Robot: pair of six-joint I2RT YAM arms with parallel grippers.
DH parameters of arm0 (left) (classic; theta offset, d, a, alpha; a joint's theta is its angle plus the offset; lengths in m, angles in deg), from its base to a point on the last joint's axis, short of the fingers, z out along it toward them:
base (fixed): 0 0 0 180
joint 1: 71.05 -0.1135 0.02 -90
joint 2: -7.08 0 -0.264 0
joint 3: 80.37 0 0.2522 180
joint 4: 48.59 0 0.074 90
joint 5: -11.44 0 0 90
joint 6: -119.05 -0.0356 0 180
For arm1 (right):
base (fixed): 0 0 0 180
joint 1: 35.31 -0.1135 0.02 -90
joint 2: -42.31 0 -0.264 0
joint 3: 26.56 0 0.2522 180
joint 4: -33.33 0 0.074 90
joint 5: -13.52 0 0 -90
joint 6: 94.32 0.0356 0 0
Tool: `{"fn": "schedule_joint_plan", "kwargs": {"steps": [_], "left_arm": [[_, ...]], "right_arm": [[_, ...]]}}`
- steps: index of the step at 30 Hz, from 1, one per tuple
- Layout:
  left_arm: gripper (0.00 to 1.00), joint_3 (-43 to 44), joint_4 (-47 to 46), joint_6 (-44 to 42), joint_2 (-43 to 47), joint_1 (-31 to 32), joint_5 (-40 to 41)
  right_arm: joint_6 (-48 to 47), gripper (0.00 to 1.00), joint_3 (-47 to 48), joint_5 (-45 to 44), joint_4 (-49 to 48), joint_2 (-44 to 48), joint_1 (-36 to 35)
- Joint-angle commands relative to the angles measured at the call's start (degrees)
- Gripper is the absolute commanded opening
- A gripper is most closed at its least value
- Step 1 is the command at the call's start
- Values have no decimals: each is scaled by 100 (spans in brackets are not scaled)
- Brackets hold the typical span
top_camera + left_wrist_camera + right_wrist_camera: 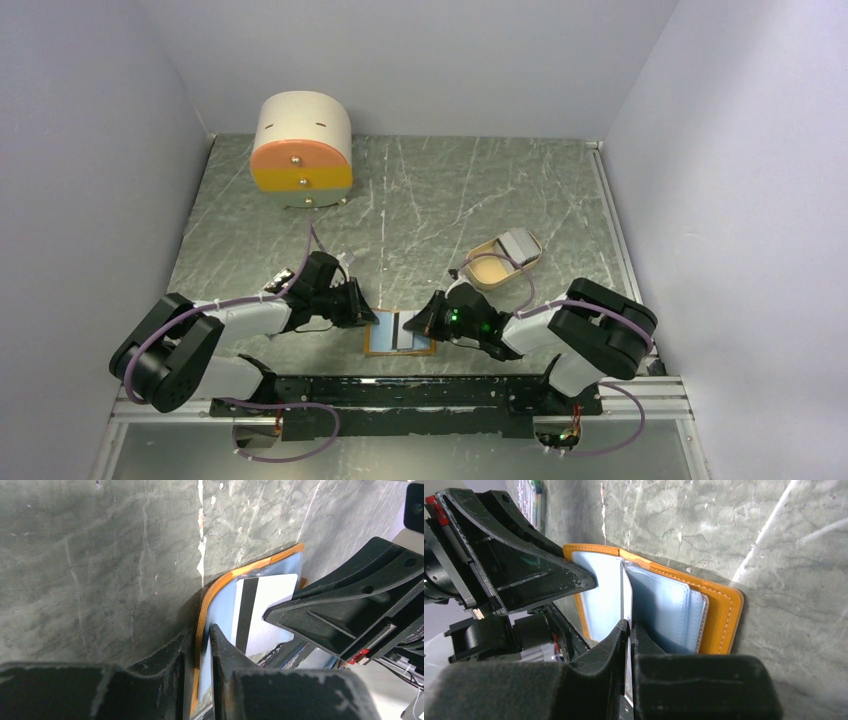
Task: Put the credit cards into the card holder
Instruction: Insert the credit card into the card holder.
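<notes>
Two black grippers meet over one small orange-tan, leather-like folding card holder (719,611), which lies open, pale blue side up, near the front edge of the bench, between the arms. Your left gripper (201,634) is slightly open astride the card holder's orange border, not yet clamping that side. Your right gripper (628,626) is pinching a thin, white credit card (270,605) with a dark stripe, held over the blue inside. Whether its leading edge has entered a slot, the views do not show.

Expect the credit card to be light, stiff and slick. It will likely flex a little and could slip or pivot between the fingers if it catches. Grip it by a short end, so most of its length is free to slide in. The card holder looks soft and floppy, with tight stitched pockets. It will probably slide or fold unless you hold it down by its rim, away from the pocket mouths.

The bench (450,190) is a dark grey-green, marble-patterned sheet that looks smooth, so count on little friction. A tan oval tray (488,268) holding grey cards (518,243) sits just behind your right gripper. A round cream-and-orange drawer box (302,150) stands well apart at the back left. Plain pale walls close in on three sides.
</notes>
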Motion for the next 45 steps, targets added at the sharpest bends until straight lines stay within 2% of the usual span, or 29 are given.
{"fn": "schedule_joint_plan", "kwargs": {"steps": [1, 4, 12, 16, 25, 30, 35, 38, 45], "left_arm": [[22, -15, -58, 8, 16, -19, 8], [22, 8, -9, -14, 12, -17, 41], [22, -23, -95, 44, 4, -15, -13], [23, -34, -86, 53, 30, -19, -31], [35, -17, 136, -12, 116, -15, 62], [42, 4, 364, -10, 304, -15, 172], [44, 45, 564, -18, 454, -15, 270], [44, 25, 559, 3, 455, -15, 282], [34, -89, 346, 142, 485, -15, 140]], "right_arm": [[-82, 7, -200, -48, 692, 79, -65], [-196, 5, -127, -65, 968, 225, -70], [-206, 4, -80, 126, 533, -169, -76], [-253, 10, 29, 233, 406, -343, -81], [-272, 21, 53, 237, 379, -439, -74], [-293, 28, 126, 193, 630, -399, -78], [-376, 39, 262, 106, 1079, -303, -70], [-437, 42, 400, 14, 1487, -172, -78], [-431, 50, 611, -122, 2173, -54, -81]]}}
